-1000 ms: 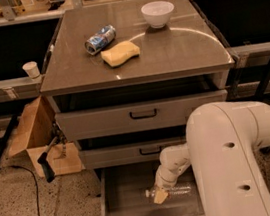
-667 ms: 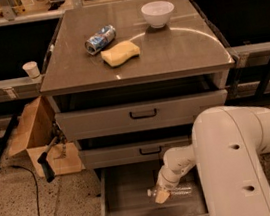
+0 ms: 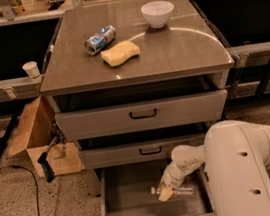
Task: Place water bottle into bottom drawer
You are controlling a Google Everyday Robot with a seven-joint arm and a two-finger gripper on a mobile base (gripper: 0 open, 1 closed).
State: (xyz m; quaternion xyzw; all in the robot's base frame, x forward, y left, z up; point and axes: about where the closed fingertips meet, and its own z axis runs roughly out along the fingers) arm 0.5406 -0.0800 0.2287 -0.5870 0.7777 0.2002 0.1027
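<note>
One water bottle [image 3: 182, 191] is seen in the bottom drawer [image 3: 130, 194]; the gripper [image 3: 165, 193] is angled down onto it, and the bottle is gripped.

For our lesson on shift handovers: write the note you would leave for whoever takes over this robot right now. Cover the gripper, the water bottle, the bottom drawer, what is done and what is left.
Gripper: down inside the open bottom drawer, right at the water bottle. It is gripping the bottle.
Water bottle: inside the drawer, on its side, held by the gripper; whether it is touching the drawer floor or just above it cannot be told.
Done: the bottle has reached the drawer.
Left: make sure the bottle is released, then lift the arm clear.
Not part of the job: can, sponge and bowl on the cabinet top.
</note>
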